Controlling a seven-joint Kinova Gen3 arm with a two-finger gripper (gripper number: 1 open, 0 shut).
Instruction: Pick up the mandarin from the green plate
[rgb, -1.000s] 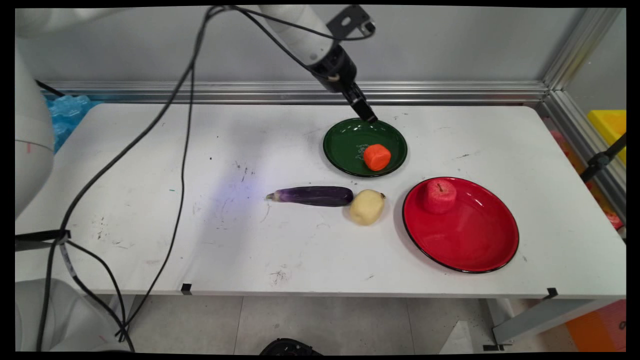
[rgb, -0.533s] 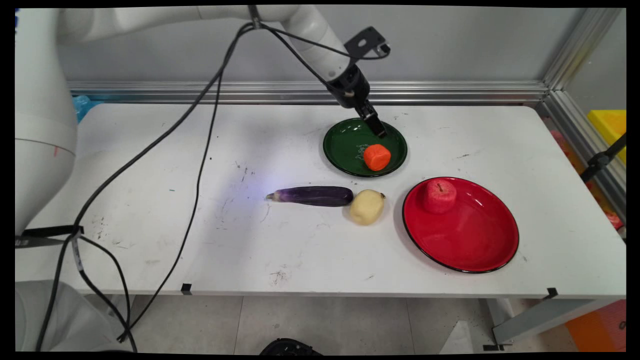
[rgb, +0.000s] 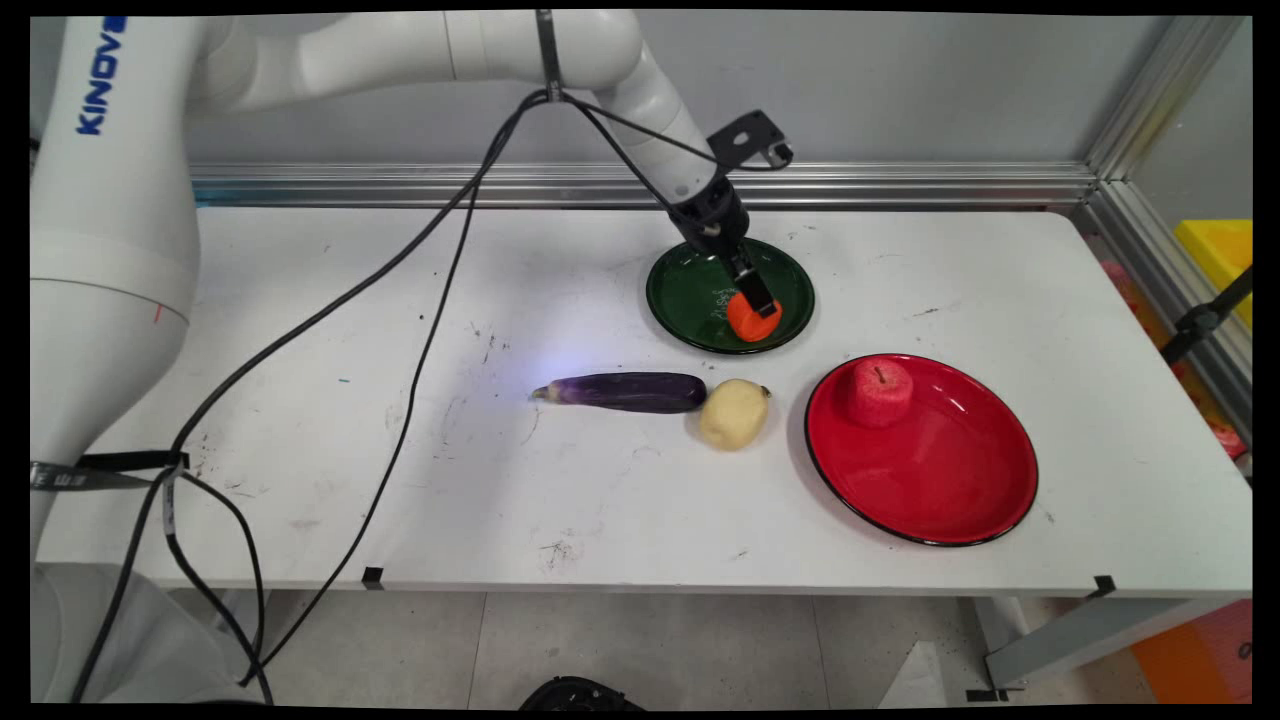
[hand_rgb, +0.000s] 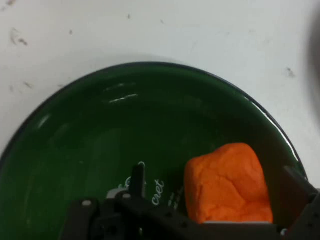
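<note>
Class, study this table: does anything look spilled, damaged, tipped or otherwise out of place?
Nothing stands out. The orange block sits in the green plate, the apple in the red plate; the eggplant and potato lie on the table.

I am looking down into a green plate (hand_rgb: 100, 130) sitting on the white table (hand_rgb: 150, 30). An orange block (hand_rgb: 227, 182) is lying in it near one rim, between my two spread fingers (hand_rgb: 137, 177), untouched.
</note>
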